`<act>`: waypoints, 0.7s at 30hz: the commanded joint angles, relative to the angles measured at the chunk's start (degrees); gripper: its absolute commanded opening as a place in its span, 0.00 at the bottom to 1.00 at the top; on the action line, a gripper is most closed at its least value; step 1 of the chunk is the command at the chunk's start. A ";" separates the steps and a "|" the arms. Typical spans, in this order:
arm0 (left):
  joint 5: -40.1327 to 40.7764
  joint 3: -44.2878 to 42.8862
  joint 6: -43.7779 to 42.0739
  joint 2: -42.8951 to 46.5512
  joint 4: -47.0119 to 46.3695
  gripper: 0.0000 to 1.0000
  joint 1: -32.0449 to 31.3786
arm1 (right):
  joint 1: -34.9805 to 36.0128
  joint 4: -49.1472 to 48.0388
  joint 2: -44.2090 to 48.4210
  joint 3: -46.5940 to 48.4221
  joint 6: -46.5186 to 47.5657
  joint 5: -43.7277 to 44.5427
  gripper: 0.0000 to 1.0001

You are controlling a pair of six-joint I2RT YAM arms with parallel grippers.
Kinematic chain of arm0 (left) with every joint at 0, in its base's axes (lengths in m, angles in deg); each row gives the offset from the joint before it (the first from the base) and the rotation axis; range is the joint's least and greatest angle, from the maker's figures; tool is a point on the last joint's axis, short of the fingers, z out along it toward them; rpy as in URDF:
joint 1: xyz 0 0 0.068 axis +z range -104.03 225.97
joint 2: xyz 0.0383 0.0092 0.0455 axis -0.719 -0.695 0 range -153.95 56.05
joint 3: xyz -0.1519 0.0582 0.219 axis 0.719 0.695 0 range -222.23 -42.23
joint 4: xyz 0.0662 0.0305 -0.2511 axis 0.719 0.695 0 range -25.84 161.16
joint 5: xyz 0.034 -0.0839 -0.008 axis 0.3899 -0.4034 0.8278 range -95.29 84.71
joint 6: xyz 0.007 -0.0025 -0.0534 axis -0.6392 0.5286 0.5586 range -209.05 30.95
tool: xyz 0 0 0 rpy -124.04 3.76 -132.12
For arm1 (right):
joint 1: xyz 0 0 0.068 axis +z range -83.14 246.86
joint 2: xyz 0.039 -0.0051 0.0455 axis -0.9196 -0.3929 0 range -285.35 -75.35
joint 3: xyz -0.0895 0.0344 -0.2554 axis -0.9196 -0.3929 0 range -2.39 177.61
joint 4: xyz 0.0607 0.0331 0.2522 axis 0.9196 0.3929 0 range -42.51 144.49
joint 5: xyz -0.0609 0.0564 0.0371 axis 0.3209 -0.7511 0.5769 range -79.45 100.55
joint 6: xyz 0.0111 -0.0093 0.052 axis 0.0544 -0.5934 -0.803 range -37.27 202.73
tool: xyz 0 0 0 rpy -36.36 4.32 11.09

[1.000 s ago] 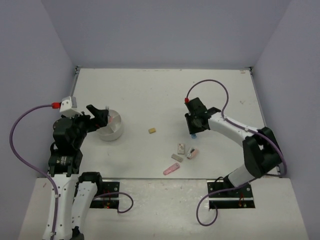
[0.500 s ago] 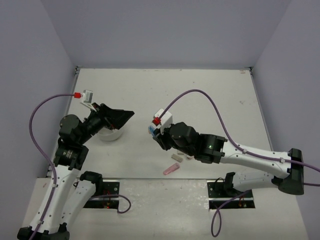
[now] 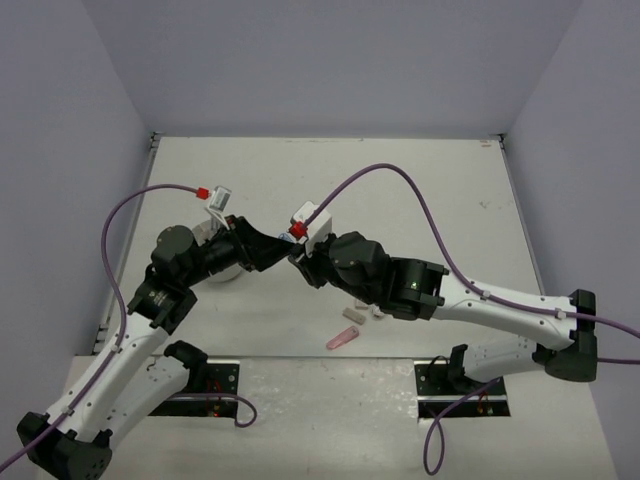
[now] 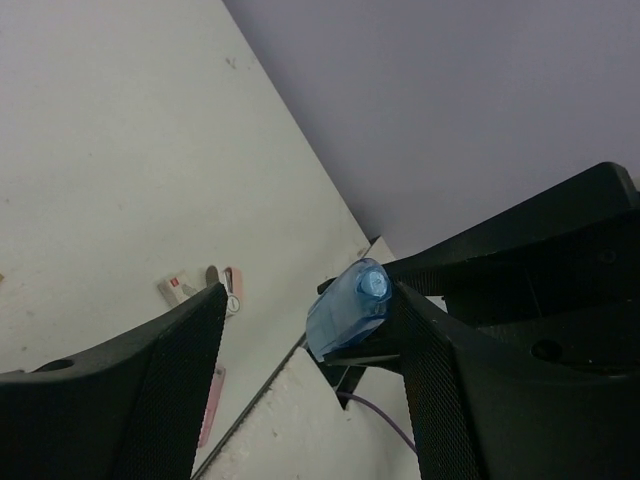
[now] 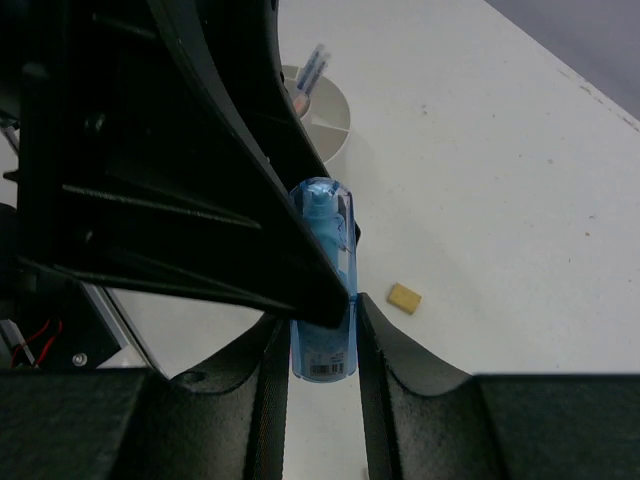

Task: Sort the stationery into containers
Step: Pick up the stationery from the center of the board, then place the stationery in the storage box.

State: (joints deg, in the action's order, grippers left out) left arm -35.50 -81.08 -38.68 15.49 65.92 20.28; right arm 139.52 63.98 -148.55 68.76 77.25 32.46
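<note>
My right gripper (image 5: 322, 315) is shut on a short blue marker (image 5: 322, 290) and holds it above the table. In the left wrist view the marker (image 4: 348, 308) sits between my left gripper's (image 4: 305, 297) spread fingers, close to the right finger (image 4: 440, 380). The left gripper is open. From above, both grippers meet mid-table, left (image 3: 272, 252) and right (image 3: 300, 262), and the marker's blue end shows there. The round white holder (image 5: 330, 120) has pens (image 5: 310, 68) standing in it. My left arm mostly covers the holder (image 3: 226, 272) from above.
A tan eraser (image 5: 404, 297) lies on the table under the grippers. A pink marker (image 3: 343, 339), a grey eraser (image 3: 353, 314) and small white and pink pieces (image 3: 377, 310) lie near the front edge. They also show in the left wrist view (image 4: 230, 287).
My right arm swung left from the right side with the blue marker. My left gripper left the holder and moved right, and its open fingers now flank the marker.
</note>
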 commanded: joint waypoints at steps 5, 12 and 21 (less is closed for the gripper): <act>3.72 -2.11 -1.53 -3.00 -3.87 0.35 -4.97 | 0.23 0.68 -1.21 3.58 1.47 1.30 0.00; 9.66 -4.74 -6.28 -4.42 3.26 0.00 -5.33 | 0.29 0.89 -1.14 2.72 1.40 3.65 0.21; 62.54 -18.79 -19.03 -9.61 32.52 0.00 0.89 | -6.91 0.79 8.48 -8.27 -6.84 7.68 0.99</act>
State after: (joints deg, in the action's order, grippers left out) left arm -0.88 -94.75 -52.31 7.64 85.00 16.15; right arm 137.59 65.77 -146.89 65.06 75.70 38.11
